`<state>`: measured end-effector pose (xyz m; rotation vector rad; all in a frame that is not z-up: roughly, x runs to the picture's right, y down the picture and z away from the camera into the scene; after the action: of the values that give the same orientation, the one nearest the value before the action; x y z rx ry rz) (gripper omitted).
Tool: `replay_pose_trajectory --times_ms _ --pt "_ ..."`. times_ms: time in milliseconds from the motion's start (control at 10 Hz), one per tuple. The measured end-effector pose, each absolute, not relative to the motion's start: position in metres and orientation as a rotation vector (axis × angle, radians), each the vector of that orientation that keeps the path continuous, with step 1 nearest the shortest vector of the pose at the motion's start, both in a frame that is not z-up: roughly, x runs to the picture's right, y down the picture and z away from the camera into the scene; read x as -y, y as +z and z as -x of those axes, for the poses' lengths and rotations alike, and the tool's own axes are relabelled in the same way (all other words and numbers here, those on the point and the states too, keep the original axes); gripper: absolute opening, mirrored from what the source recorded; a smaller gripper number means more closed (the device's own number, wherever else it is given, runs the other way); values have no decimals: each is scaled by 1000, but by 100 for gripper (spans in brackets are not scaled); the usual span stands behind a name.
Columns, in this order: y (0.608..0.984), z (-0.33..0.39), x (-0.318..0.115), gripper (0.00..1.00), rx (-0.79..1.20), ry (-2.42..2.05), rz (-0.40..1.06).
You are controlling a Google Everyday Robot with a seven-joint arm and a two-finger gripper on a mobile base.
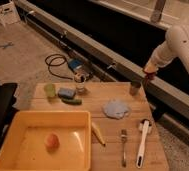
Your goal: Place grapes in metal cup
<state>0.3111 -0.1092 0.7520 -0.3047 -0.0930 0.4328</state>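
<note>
The metal cup (134, 88), a small dark grey tumbler, stands at the far right edge of the wooden table (103, 122). My gripper (148, 75) hangs from the white arm just above and to the right of the cup, past the table's back edge. A small dark red lump shows between its fingertips, which looks like the grapes (148, 76). I see no grapes anywhere on the table.
A glass jar (80, 83), pale green cup (49, 89), blue sponge (66, 92) and green item (72, 101) stand back left. A blue cloth (115, 108) lies mid-table. A yellow tray (18, 150) holds a round orange-pink fruit (51, 141). A fork (123, 147) and white brush (144, 140) lie front right.
</note>
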Motion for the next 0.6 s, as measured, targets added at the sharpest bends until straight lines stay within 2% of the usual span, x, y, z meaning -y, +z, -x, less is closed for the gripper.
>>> replay_pose_trajectory --times_ms 300,600 --pt "775 -310 115 0 119 462 311" --pt "790 -263 108 0 141 392 334"
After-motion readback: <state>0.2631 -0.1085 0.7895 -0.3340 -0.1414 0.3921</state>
